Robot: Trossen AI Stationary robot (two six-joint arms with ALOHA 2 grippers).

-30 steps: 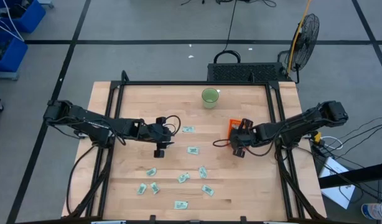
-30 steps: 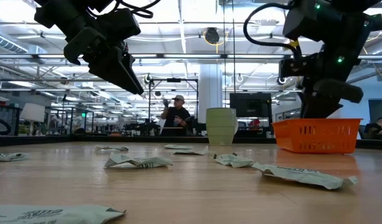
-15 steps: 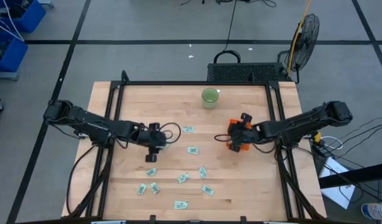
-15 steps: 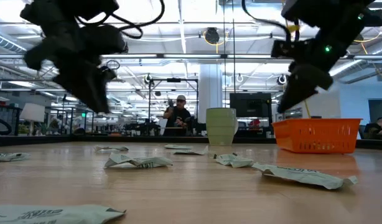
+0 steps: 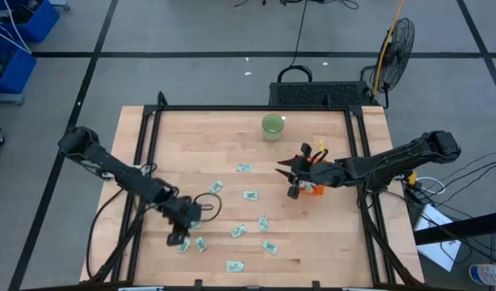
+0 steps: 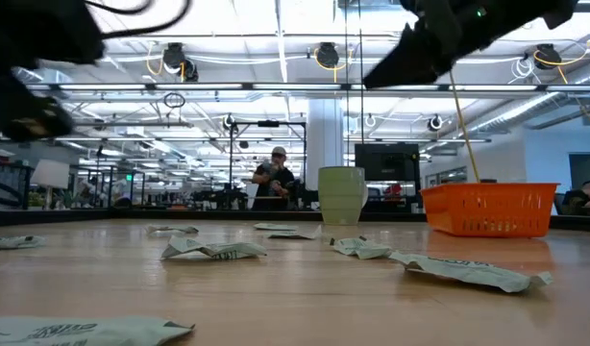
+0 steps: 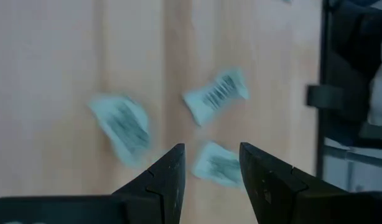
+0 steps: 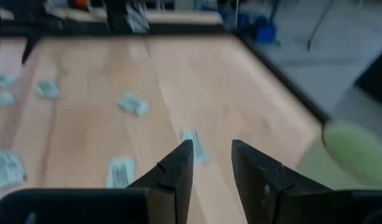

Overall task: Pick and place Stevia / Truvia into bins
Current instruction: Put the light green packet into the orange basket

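Note:
Several pale green and white sachets (image 5: 250, 195) lie flat and scattered over the table's middle and near half. The orange bin (image 5: 314, 189) stands right of centre, mostly hidden under my right arm; the low view shows the bin (image 6: 487, 209) whole. My left gripper (image 5: 178, 238) is open above the sachets near the table's near-left corner, and three sachets (image 7: 214, 96) lie ahead of its fingers. My right gripper (image 5: 287, 179) is open, raised above the bin's left side and pointing toward the table's left, with sachets (image 8: 192, 144) in its view.
A round green cup (image 5: 272, 126) stands near the far edge, beyond the bin. Black frame rails (image 5: 151, 137) run along the table's left and right sides. Bare wood lies between the cup and the sachets. A person (image 6: 273, 183) stands in the room beyond the table.
My left gripper has swung from the table's middle toward the near-left corner and now hangs over the sachets there. My right gripper has risen from the bin and turned toward the table's left.

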